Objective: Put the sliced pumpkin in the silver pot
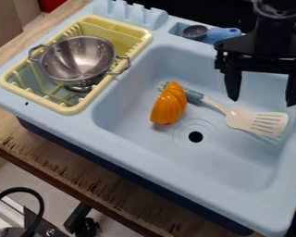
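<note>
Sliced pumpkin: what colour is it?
The sliced pumpkin is bright orange, seen best in the camera view.

- Sliced pumpkin [169, 104] was orange.
- Colander [81, 55] was silver, dotted with holes.
- Rack [65, 110] was pale yellow.
- Sink [129, 148] was light blue.
- Spatula [246, 119] was cream, its handle seemingly grey-blue.
- Gripper [262, 102] was black.

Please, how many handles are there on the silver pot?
2: one handle at the left of the silver pot in view, the other handle at its right, over the yellow rack's rim.
</note>
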Robot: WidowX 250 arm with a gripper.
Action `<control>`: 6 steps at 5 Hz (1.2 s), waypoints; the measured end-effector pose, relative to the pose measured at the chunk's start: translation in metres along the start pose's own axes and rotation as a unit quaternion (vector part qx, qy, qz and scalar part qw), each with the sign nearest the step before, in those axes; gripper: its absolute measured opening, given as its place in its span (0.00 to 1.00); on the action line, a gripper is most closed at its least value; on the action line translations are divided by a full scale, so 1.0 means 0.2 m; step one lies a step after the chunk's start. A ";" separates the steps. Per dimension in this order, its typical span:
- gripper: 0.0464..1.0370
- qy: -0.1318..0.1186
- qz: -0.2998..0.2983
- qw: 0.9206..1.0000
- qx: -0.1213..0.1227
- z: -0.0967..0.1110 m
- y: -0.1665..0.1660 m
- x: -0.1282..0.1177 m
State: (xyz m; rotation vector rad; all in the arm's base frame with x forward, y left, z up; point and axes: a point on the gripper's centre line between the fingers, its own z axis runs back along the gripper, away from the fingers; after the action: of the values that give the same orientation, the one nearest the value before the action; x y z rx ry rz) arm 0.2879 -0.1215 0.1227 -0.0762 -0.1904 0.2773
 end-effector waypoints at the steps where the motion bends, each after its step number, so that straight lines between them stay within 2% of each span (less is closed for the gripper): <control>1: 0.95 0.014 -0.002 1.000 0.012 -0.04 0.02 -0.02; 2: 0.95 0.028 -0.036 0.999 0.025 -0.05 0.08 -0.01; 4: 0.95 0.035 -0.090 0.995 0.041 -0.02 0.27 0.08; 5: 0.95 0.037 -0.130 0.988 0.071 -0.01 0.36 0.13; 6: 0.95 0.032 -0.170 0.982 0.077 -0.05 0.40 0.14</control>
State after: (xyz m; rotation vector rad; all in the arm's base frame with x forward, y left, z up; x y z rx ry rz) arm 0.2945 -0.0369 0.1097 0.1001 -0.1142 -0.0524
